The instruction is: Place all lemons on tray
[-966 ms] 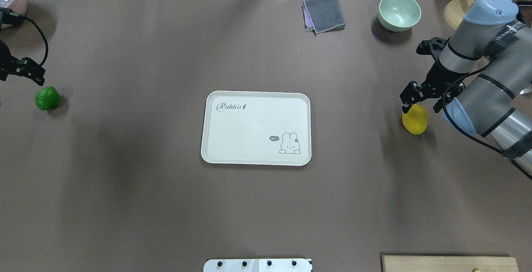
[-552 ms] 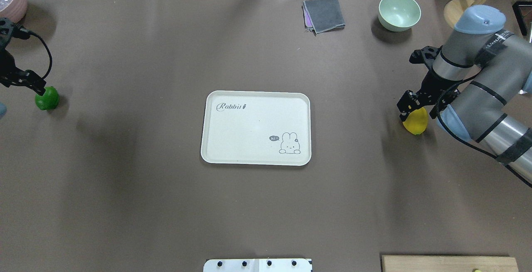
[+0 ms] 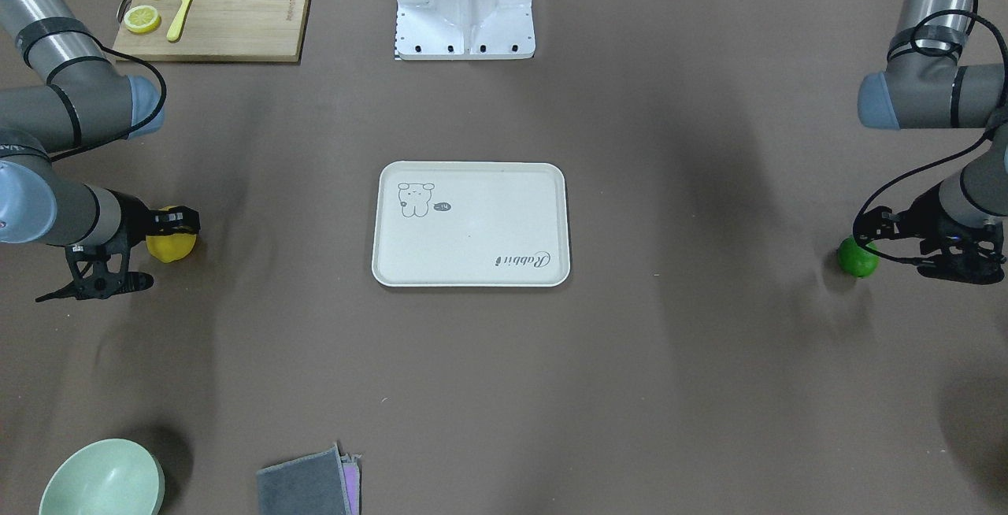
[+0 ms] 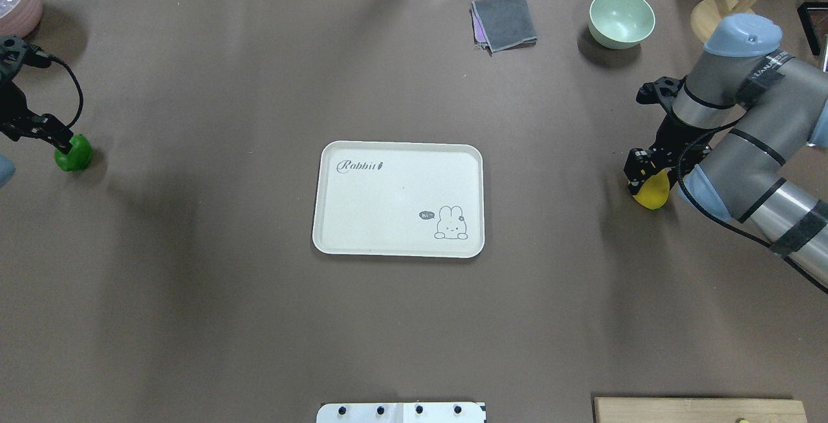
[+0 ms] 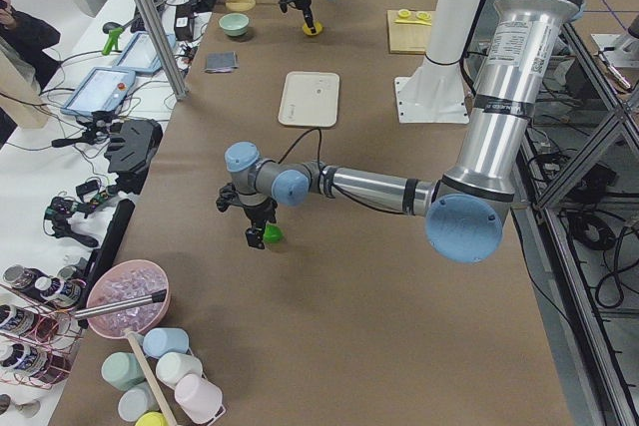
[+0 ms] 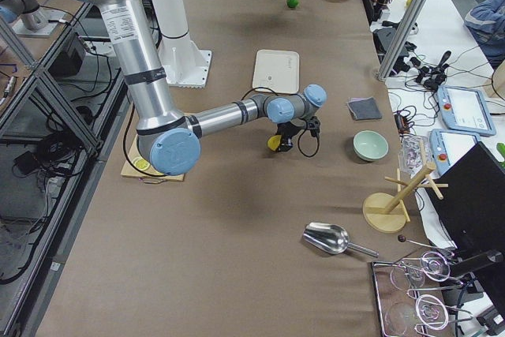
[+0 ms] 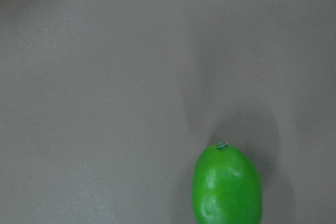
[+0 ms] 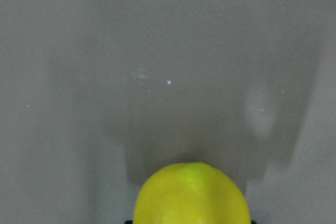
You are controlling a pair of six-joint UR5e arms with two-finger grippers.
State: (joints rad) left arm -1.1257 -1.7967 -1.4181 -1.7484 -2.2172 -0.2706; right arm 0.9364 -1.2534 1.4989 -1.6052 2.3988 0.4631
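Overhead, the bright yellow oval lemon [image 4: 652,195] is lying on the brown table [image 4: 259,319], well apart from the cream-white rectangular tray [image 4: 401,184], and the right gripper [image 4: 649,174] is sitting over its upper end. At the far side the glossy green lime-like lemon [image 4: 74,154] is also lying well away from the tray, with the left gripper [image 4: 58,140] touching or just beside its edge. Both grippers are parted, but I cannot tell how wide the left one is or whether the right one is closing or clamping.

From the front, both fruits are showing past their grippers rather than being centred under them. A grip taken that far out on a rounded end is likely to squeeze the fruit out sideways.

From the two side cameras, both arms are reaching low and far out. Both fruits are resting on the table, and the grippers are too small to judge.

In the left wrist camera, the green lemon is sitting right of centre at the bottom edge, with no fingers showing. Closing from there is risking a one-sided push that rolls it off across the smooth table.

In the right wrist camera, the yellow lemon is lying centred at the bottom edge, so slipping on its glossy skin is looking like the main hazard there.
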